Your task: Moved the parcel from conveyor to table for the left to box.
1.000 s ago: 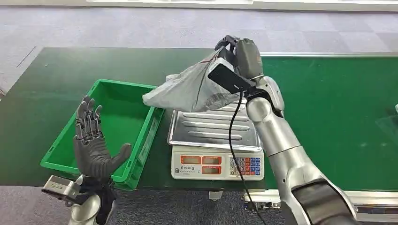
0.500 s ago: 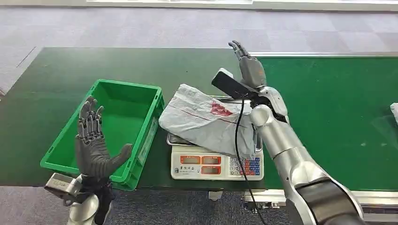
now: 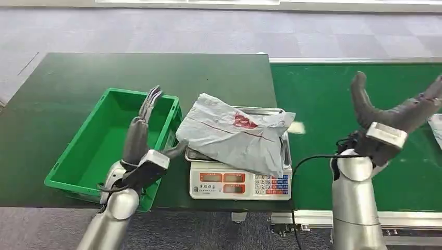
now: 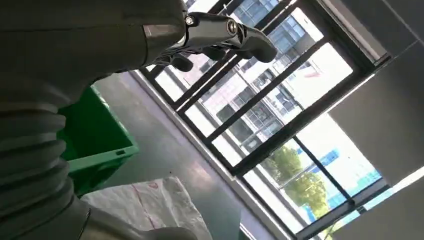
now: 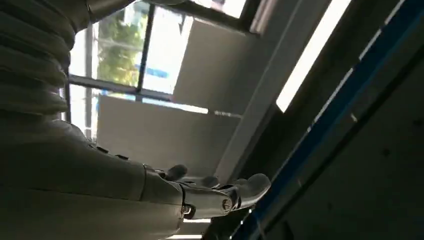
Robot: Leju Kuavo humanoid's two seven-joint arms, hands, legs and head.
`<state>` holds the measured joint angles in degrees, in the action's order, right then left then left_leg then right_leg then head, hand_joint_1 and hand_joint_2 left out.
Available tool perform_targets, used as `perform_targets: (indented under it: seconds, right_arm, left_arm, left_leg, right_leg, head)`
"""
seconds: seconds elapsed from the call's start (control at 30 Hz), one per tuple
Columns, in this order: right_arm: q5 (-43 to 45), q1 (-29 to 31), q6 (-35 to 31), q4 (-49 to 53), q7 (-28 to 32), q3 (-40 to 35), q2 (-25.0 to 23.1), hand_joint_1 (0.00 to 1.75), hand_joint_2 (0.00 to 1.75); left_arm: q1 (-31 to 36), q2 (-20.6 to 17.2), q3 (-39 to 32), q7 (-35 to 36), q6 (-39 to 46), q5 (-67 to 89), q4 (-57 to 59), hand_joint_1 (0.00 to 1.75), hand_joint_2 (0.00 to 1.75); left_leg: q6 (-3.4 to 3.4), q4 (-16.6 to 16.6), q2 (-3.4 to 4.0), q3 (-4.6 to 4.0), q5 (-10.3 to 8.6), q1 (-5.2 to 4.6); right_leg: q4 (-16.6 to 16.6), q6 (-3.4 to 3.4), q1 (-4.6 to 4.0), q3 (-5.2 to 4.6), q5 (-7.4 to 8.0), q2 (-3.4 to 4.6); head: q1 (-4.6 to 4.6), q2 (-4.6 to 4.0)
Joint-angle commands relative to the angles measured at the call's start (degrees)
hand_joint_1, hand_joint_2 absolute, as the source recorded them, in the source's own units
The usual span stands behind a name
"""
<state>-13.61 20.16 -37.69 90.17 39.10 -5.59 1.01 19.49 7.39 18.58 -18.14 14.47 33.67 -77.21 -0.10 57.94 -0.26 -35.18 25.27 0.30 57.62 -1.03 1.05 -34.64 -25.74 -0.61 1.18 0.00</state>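
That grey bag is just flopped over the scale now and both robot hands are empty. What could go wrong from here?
Two things, I'd guess. The parcel droops over the front of the scale, past its tray, so it might slide off onto the table when nudged. And the left hand stands between the green bin and the parcel; soft, limp plastic is hard to grip, so it could slip out or catch on the bin's rim on the way in.

Head view evenly lit, sharp; wrist views backlit, window glare.

parcel [image 3: 234,136] on scale [image 3: 241,179], crate [image 3: 99,146] left, conveyor [image 3: 323,94] right.
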Motion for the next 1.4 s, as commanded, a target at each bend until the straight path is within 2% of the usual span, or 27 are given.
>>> perform_targets:
  seconds: [0.03,0.17,0.23,0.27,0.33,0.4,0.47,0.5,0.53,0.57,0.73,0.97,1.2,1.4]
  right_arm:
    - [1.9,-11.9,0.1,7.1,0.0,1.6,1.5,0.0,1.75]
    - [3.7,-13.1,3.0,3.6,-0.2,0.3,0.6,0.0,1.75]
    - [6.2,-14.0,4.2,4.1,0.9,1.2,-1.8,0.0,1.75]
    - [6.1,-14.2,4.1,4.6,0.9,1.1,-2.2,0.0,1.75]
    - [3.7,-14.9,5.0,5.9,-0.6,0.9,-2.6,0.0,1.75]
    - [0.9,-15.1,6.9,6.6,-2.3,0.3,-2.1,0.0,1.75]
    - [-2.4,-16.1,5.9,7.9,-2.1,1.2,-3.1,0.0,1.75]
    - [-2.4,-16.3,6.4,8.4,-2.4,1.1,-3.1,0.0,1.75]
    - [-2.1,-16.9,7.1,9.5,-2.5,1.5,-3.8,0.0,1.75]
    - [-2.1,-17.0,7.1,9.7,-2.5,1.7,-4.1,0.0,1.75]
    - [-6.2,-18.3,5.0,11.3,-2.8,0.5,-4.9,0.0,1.75]
    - [-8.5,-18.6,3.1,10.7,-3.2,-1.6,-4.8,0.0,1.75]
    - [-8.2,-17.1,3.5,9.6,-3.8,-2.3,-4.6,0.0,1.75]
    - [-7.3,-16.8,4.3,8.7,-4.4,-2.1,-4.6,0.0,1.75]
  left_arm:
    - [19.6,5.7,12.6,8.8,1.2,14.1,32.3,0.0,1.75]
    - [22.5,8.3,13.7,8.2,3.1,16.9,41.5,0.0,1.75]
    - [23.8,10.3,16.1,8.0,-1.4,18.2,48.2,0.0,1.75]
    - [23.4,10.9,16.4,8.4,-0.6,18.6,48.7,0.0,1.75]
    - [24.0,12.6,17.2,7.8,-3.9,17.9,52.2,0.0,1.75]
    - [23.4,12.6,19.7,8.5,-4.6,16.3,51.6,0.0,1.75]
    - [23.1,12.6,24.0,9.7,-4.6,14.9,51.1,0.0,1.75]
    - [23.0,12.6,25.0,10.0,-4.5,14.4,50.7,0.23,1.75]
    - [23.0,12.6,28.1,10.6,-3.2,12.0,50.5,1.36,1.75]
    - [23.2,12.6,29.5,11.1,-2.1,11.7,50.5,1.75,1.75]
    - [24.6,12.6,39.5,15.9,5.4,6.5,50.1,1.75,1.75]
    - [27.0,12.6,43.4,16.7,12.1,-2.2,50.2,1.75,1.75]
    - [29.1,12.6,43.7,17.3,13.9,-4.9,51.8,1.75,1.75]
    - [30.2,12.6,39.5,13.9,20.9,-9.5,52.4,1.75,1.75]
  left_leg:
    - [0.0,-0.1,-0.62,0.16,-0.12,0.08]
    - [0.01,-0.1,-0.35,0.26,-0.06,0.06]
    - [0.0,-0.1,-0.14,0.2,-0.02,0.01]
    - [0.0,-0.1,-0.16,0.28,-0.01,0.03]
    - [-0.01,-0.1,-0.18,0.3,0.01,0.02]
    - [-0.02,-0.1,-0.14,0.29,0.04,0.02]
    - [-0.01,-0.1,-0.07,0.3,0.07,0.01]
    - [-0.01,0.0,-0.06,0.15,0.05,0.0]
    - [0.02,0.0,-0.03,0.13,0.08,0.0]
    - [0.01,-0.1,-0.08,0.19,0.08,0.01]
    - [0.01,0.0,-0.03,0.12,0.09,0.01]
    - [0.0,-0.1,0.1,0.19,0.1,0.02]
    - [0.0,0.0,0.15,0.13,0.1,0.0]
    - [0.0,0.0,0.16,0.11,0.1,0.01]
  right_leg:
    - [-0.2,0.08,-0.08,0.4,-0.06,-0.6]
    - [-0.2,0.05,-0.06,0.44,-0.01,-0.32]
    - [-0.1,0.03,-0.01,0.28,0.03,-0.11]
    - [-0.2,0.05,-0.03,0.39,0.03,-0.14]
    - [-0.2,0.06,-0.03,0.4,-0.01,-0.14]
    - [-0.2,0.07,-0.03,0.39,-0.02,-0.09]
    - [-0.1,0.08,-0.03,0.36,-0.03,0.0]
    - [-0.1,0.05,-0.01,0.21,-0.01,0.0]
    - [0.0,0.03,-0.01,0.17,-0.01,0.01]
    - [-0.1,0.06,-0.02,0.25,-0.05,-0.03]
    - [-0.1,0.06,-0.03,0.18,-0.05,0.06]
    - [-0.1,0.08,-0.04,0.24,-0.02,0.18]
    - [-0.1,0.05,-0.01,0.16,-0.01,0.22]
    - [0.0,0.05,-0.03,0.14,0.0,0.24]
  head:
    - [0.0,0.0]
    - [0.0,0.0]
    - [0.0,0.0]
    - [0.0,0.0]
    - [0.0,0.0]
    - [0.0,0.0]
    - [0.0,0.0]
    - [0.0,0.0]
    - [0.0,0.0]
    - [0.0,0.0]
    - [0.0,0.0]
    - [0.0,0.0]
    - [0.0,0.0]
    - [0.0,0.0]
